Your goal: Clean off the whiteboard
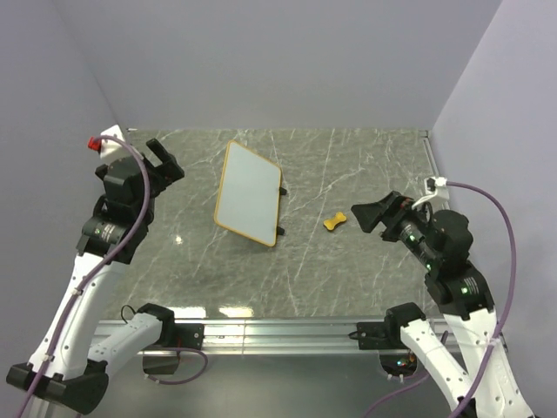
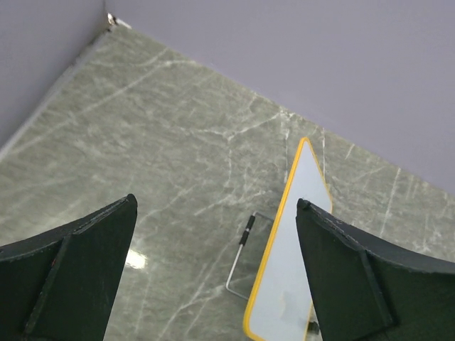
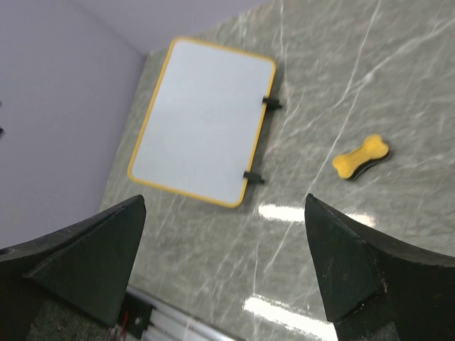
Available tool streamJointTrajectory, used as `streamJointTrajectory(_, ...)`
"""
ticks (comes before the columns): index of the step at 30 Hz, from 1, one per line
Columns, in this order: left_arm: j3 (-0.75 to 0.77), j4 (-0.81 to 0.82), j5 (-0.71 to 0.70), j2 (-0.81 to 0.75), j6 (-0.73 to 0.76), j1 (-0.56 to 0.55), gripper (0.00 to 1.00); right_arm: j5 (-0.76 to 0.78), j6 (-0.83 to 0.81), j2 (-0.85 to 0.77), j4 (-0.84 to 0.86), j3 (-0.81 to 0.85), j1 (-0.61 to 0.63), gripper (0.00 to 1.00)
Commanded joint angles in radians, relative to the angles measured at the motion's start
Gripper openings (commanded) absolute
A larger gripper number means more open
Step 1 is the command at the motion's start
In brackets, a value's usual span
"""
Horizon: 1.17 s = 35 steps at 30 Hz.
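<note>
The whiteboard (image 1: 248, 193) lies on the grey marble table left of centre, white with a thin yellow-tan frame and two black clips on its right edge. It also shows in the left wrist view (image 2: 291, 270) and the right wrist view (image 3: 202, 117). Its surface looks nearly blank, with a faint smudge near one end. The small yellow-orange bone-shaped eraser (image 1: 334, 222) lies to its right, also in the right wrist view (image 3: 361, 158). My left gripper (image 1: 161, 161) is open and empty, above the table left of the board (image 2: 217, 202). My right gripper (image 1: 365, 216) is open and empty, just right of the eraser (image 3: 224, 199).
A thin wire bracket with a black sleeve (image 2: 243, 256) shows beside the board's edge. Lilac walls close the table at the back and both sides. A metal rail (image 1: 261, 331) runs along the front edge between the arm bases.
</note>
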Motion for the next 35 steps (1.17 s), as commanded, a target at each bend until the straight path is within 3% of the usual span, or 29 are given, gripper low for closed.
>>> streamJointTrajectory(1, -0.082, 0.122, -0.009, -0.062, -0.074, -0.001, 1.0, 0.12, 0.016, -0.014, 0.036, 0.016, 0.005, 1.0)
streamJointTrajectory(4, -0.182, 0.249, 0.021, -0.109, -0.054, -0.001, 0.99, 0.115, 0.044, -0.005, 0.042, 0.026, 0.004, 1.0)
streamJointTrajectory(9, -0.317, 0.407, -0.047, -0.16, -0.019, -0.001, 0.99, 0.076, 0.062, 0.012, 0.071, 0.019, 0.004, 1.0)
streamJointTrajectory(21, -0.404, 0.466, 0.007, -0.14, 0.035, -0.001, 0.99, 0.02, 0.059, 0.084, 0.077, 0.013, 0.009, 1.0)
streamJointTrajectory(26, -0.438, 0.519, 0.056, -0.125, 0.13, -0.001, 0.99, 0.04, 0.045, 0.098, 0.061, 0.035, 0.01, 1.0)
streamJointTrajectory(35, -0.519, 0.642, 0.004, -0.045, 0.21, -0.001, 0.99, 0.052, -0.002, 0.099, 0.042, 0.053, 0.012, 1.0)
